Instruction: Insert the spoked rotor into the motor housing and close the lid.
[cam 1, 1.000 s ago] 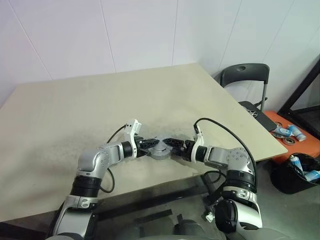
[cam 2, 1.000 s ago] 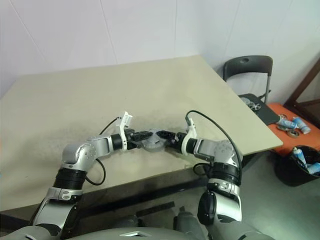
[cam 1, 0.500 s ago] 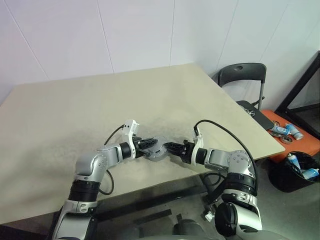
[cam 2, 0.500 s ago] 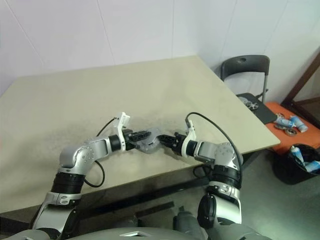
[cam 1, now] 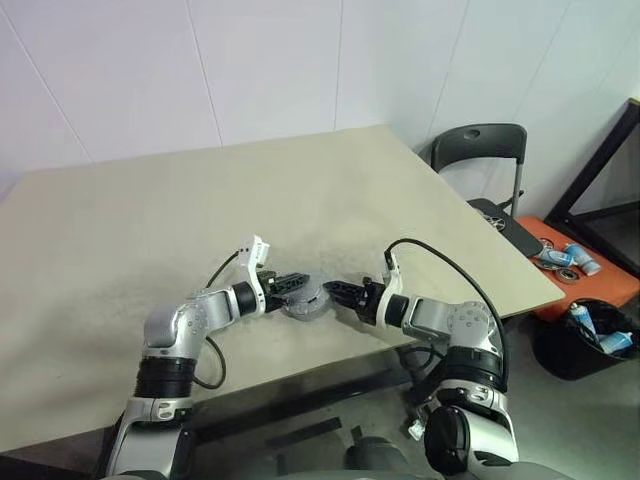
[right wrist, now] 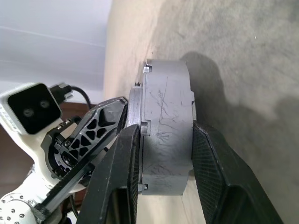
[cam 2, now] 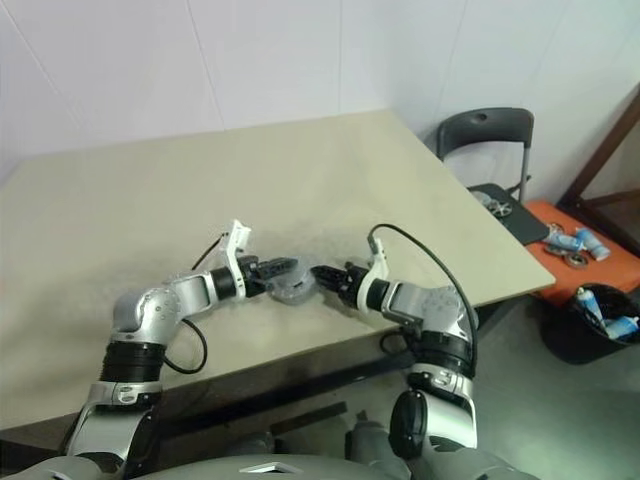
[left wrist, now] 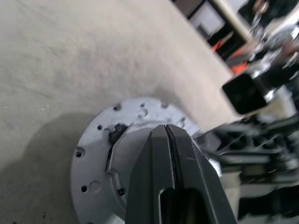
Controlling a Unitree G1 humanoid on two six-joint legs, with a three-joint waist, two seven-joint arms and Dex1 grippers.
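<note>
Grey metal caught our eye: the motor housing [right wrist: 166, 126] with the lid [left wrist: 100, 154] on it sat on the beige surface [cam 1: 150, 230]. Our left tool [cam 1: 296, 282] was shut on nothing over the lid's face; our right tool [right wrist: 161, 135] had closed around the housing. We judged the assembly nearly done. A dark chair [cam 1: 478, 150] stood at two o'clock against white walls.

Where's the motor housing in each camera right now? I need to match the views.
Left eye: motor housing near the table's front edge, between both grippers.
Right eye: housing in the same spot.
Left wrist: housing shows its flat drilled face just past the shut fingers.
Right wrist: housing edge-on between that gripper's fingers.
Shared landmark: left gripper beside the housing.
</note>
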